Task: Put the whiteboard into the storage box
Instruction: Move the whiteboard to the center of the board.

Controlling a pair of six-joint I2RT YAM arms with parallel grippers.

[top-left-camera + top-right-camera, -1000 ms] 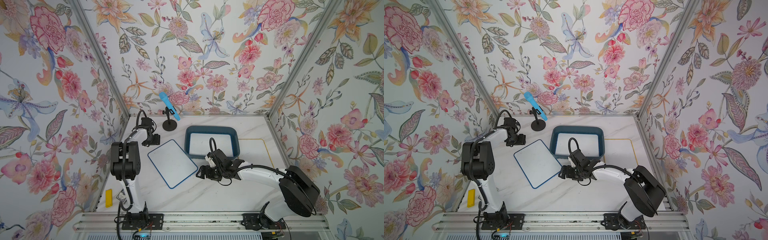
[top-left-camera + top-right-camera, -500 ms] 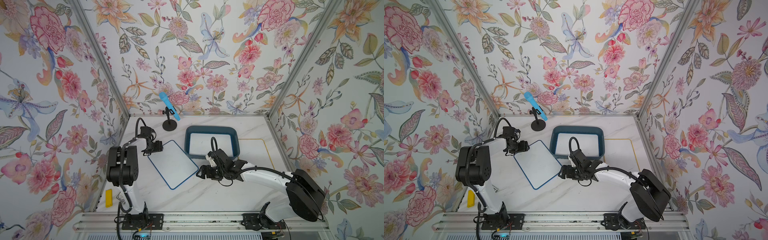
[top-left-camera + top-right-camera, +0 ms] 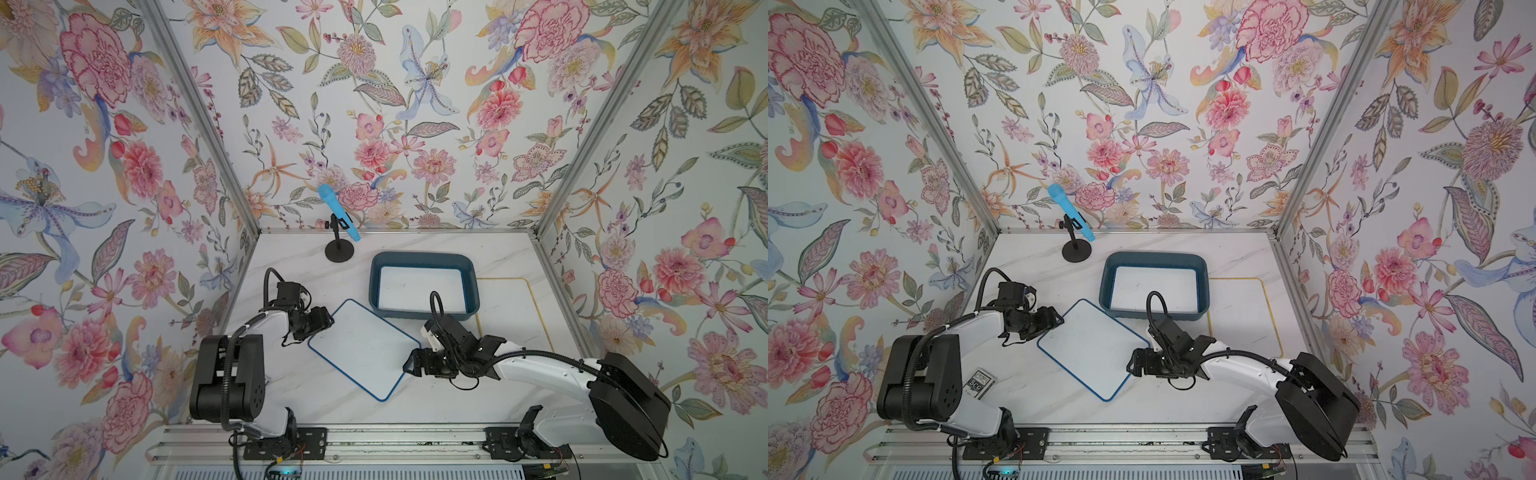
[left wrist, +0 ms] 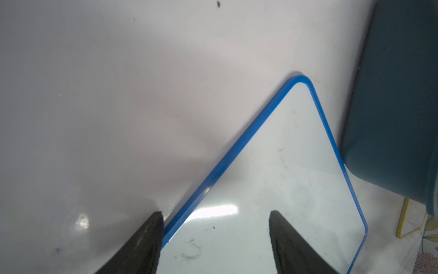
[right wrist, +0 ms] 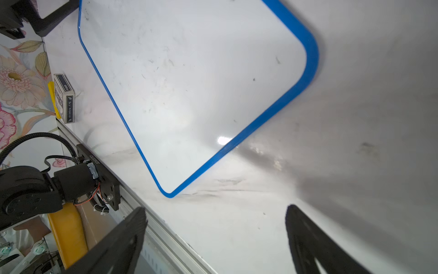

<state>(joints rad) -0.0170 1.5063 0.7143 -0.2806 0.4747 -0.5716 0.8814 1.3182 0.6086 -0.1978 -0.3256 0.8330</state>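
So the whiteboard [image 3: 363, 349] is lying flat on the desk [image 3: 436, 401], turned corner-on, sitting just near-left of the storage box [image 3: 422, 257] with a sliver of desk showing between them, so it isn't in yet. The left pincer [image 4: 215, 213] is hanging partly open over the board's left edge, one finger outside the blue rim and the other over the white face, gripping nothing. The right pincer [image 3: 409, 365] is gaping open, empty, waiting just off the board's right corner. To me the board is looking thin, stiff and light, but glossy, and it's hugging the desk with no gap underneath. I'd say fingers are going to skate off the face. The blue rim is the place to take hold, probably by tipping one edge up first. Since it's rigid, one good pinch on an edge should be carrying the whole thing. What's bugging me is that I can't tell whether that left outer finger is actually touching the rim. The box is showing white inside, and I can't say if that's its floor or another board. Right of the box a yellow-edged rectangle [image 3: 1241, 316] is lying, partly cut off by the right arm.
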